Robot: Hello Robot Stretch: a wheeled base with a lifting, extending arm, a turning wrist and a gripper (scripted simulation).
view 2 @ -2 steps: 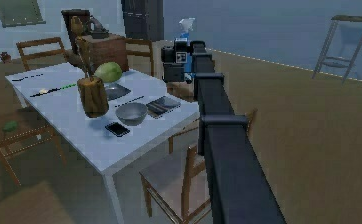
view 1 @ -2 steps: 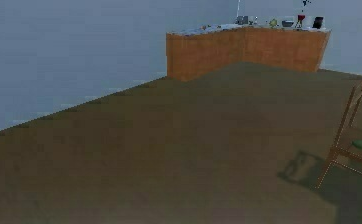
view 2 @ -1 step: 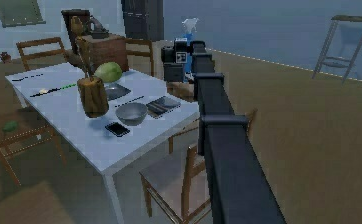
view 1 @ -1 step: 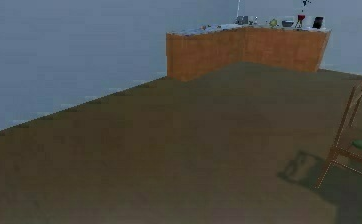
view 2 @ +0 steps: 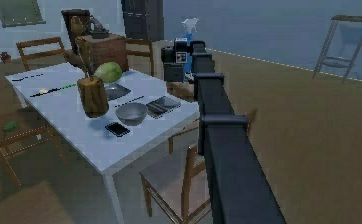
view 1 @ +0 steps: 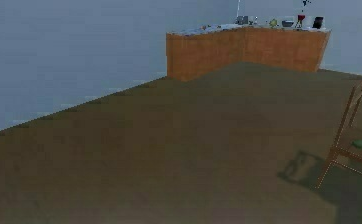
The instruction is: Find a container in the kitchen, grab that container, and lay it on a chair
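The kitchen counter (view 1: 244,50) sits far ahead of you, toward the forward view's upper right, and the things along its top are too small to pick a container from. Your nearer candidate is the grey bowl (view 2: 131,113) on the white table (view 2: 49,100) in the arm side view. It lies left of the arm (view 2: 224,140), roughly level with the arm's middle, so the gripper (view 2: 175,60) at the far end sits well beyond it, past the table's far corner. A brown pot (view 2: 92,97) with utensils stands just left of the bowl. You cannot tell how the fingers stand, nor whether the gripper holds anything, since a blue thing (view 2: 190,27) and dark furniture crowd its far end. By my judgement the grab turns on drawing the gripper inward and to the picture's left. A wooden chair (view 2: 179,185) stands at the table's near edge, just left of the arm.
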